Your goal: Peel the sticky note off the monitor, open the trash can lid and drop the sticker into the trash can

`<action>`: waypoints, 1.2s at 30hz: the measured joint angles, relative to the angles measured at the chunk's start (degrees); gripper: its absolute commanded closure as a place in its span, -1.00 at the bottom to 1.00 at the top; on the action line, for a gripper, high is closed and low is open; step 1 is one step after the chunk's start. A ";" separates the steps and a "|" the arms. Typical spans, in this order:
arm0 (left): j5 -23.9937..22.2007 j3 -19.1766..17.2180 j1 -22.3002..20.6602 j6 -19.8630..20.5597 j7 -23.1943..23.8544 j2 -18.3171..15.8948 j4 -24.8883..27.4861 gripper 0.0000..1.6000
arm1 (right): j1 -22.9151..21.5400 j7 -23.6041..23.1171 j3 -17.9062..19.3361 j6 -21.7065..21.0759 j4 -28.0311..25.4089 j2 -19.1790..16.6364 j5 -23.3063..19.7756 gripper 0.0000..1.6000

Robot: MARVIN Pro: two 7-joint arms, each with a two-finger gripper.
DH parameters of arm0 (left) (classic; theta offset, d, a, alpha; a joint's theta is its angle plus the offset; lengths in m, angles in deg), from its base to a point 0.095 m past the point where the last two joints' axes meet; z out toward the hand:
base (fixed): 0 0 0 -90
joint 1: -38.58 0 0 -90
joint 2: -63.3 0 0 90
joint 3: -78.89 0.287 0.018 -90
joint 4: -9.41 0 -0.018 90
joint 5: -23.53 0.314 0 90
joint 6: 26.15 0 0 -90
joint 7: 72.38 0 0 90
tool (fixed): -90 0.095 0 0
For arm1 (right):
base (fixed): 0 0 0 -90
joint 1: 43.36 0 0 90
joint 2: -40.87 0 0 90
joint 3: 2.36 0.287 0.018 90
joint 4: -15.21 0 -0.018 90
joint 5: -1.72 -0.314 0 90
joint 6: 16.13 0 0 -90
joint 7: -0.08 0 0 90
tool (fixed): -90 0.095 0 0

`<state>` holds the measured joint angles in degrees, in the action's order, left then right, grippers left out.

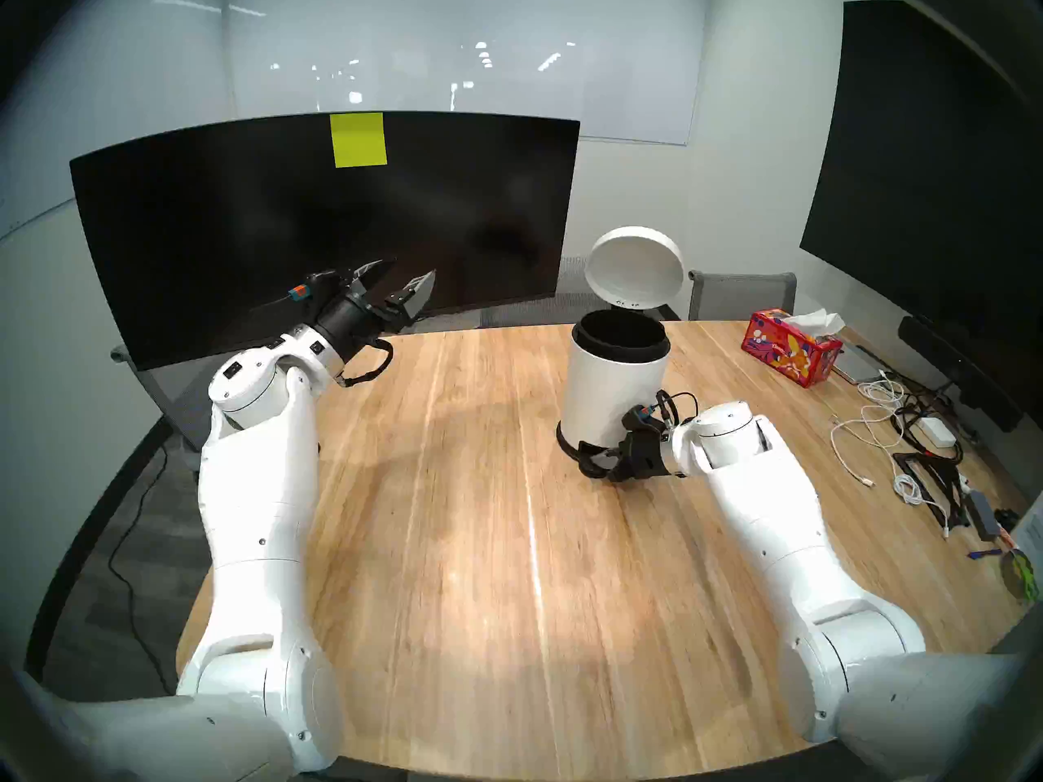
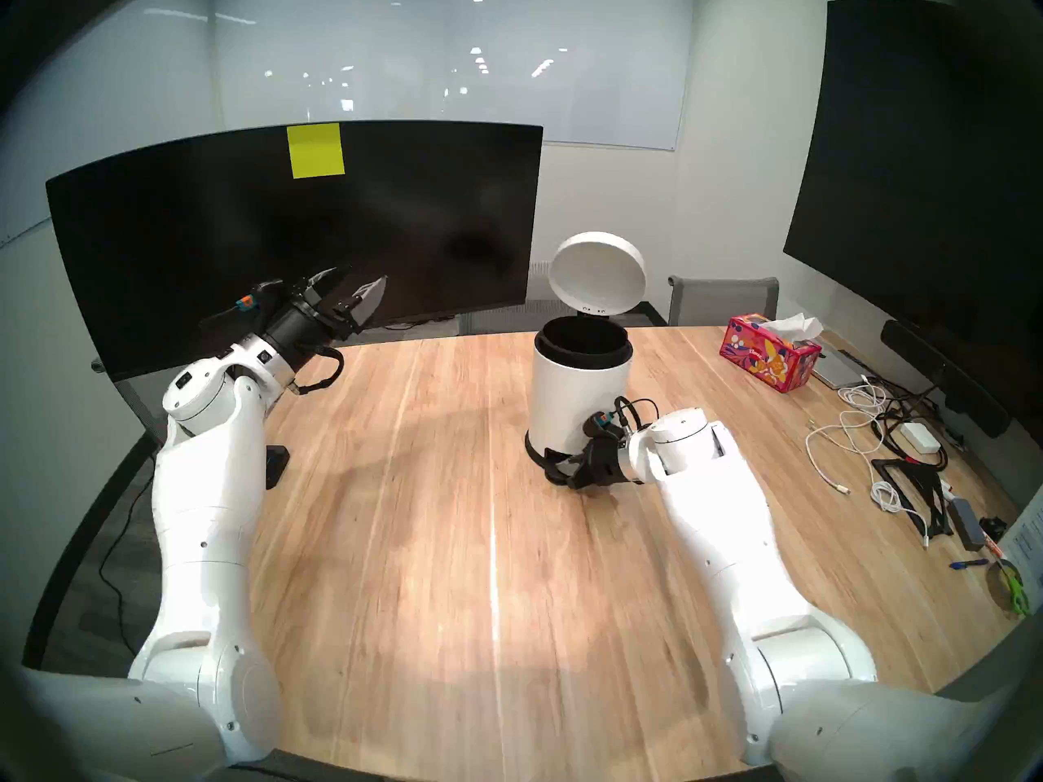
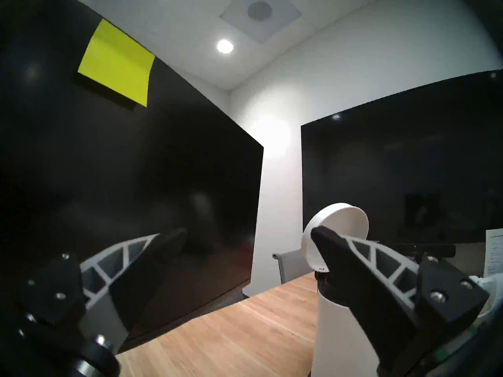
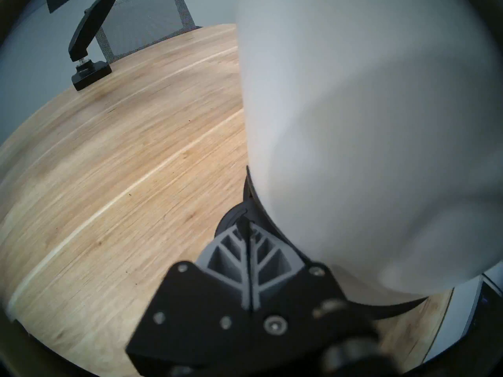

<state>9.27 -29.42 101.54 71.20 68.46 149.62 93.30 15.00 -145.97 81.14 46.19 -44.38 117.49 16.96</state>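
Sticky note [image 1: 358, 140]: one, yellow-green, stuck flat at the top edge of the monitor [image 1: 271, 222], near that edge's middle.

Largest first. One wooden desk [image 1: 480, 538], with a wide bare stretch between the two arms. One flat black display panel [image 1: 925, 160] stands on the right wall. One curved monitor stands along the desk's far left edge, its lower edge hanging clear above the desk surface. One trash can [image 1: 612, 391] stands upright right of centre, well apart from the monitor; its trash can lid [image 1: 635, 270] is tipped up and back, leaving the black-rimmed mouth uncovered. One tissue box [image 1: 790, 355] lies near the far right edge, with a tangle of cables [image 1: 903, 425] along the right edge.

End effectors: two. The left end effector [image 1: 403, 293] is held in front of the monitor's lower part, well below the note, fingers spread wide with nothing between them. The right end effector [image 1: 601, 462] has its fingers pressed together, empty, tips down at the trash can's black pedal [image 4: 234, 218].
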 measured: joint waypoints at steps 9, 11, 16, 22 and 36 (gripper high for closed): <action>-1.44 -1.72 -0.85 -1.72 0.24 0.99 -0.70 -1.00 | 0.00 0.00 0.00 0.00 0.00 0.00 0.00 1.00; -1.84 -2.20 -1.23 -1.90 -0.13 1.30 -1.12 -1.00 | 0.00 0.00 0.00 0.00 0.00 0.00 0.00 1.00; -2.54 -2.91 -1.86 -2.02 -0.70 1.68 -1.84 -1.00 | 0.00 0.00 0.00 0.00 0.00 0.00 0.00 1.00; -3.62 -3.72 -3.14 -2.02 -1.17 1.99 -3.50 -1.00 | 0.00 0.00 0.00 0.00 0.00 0.00 0.00 1.00; -5.58 -4.28 -7.26 -1.17 -1.54 2.26 -8.69 -1.00 | 0.00 0.00 0.00 0.00 0.00 0.00 0.00 1.00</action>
<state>3.69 -33.69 94.28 70.03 66.91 151.87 84.62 15.00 -145.97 81.14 46.19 -44.38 117.49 16.96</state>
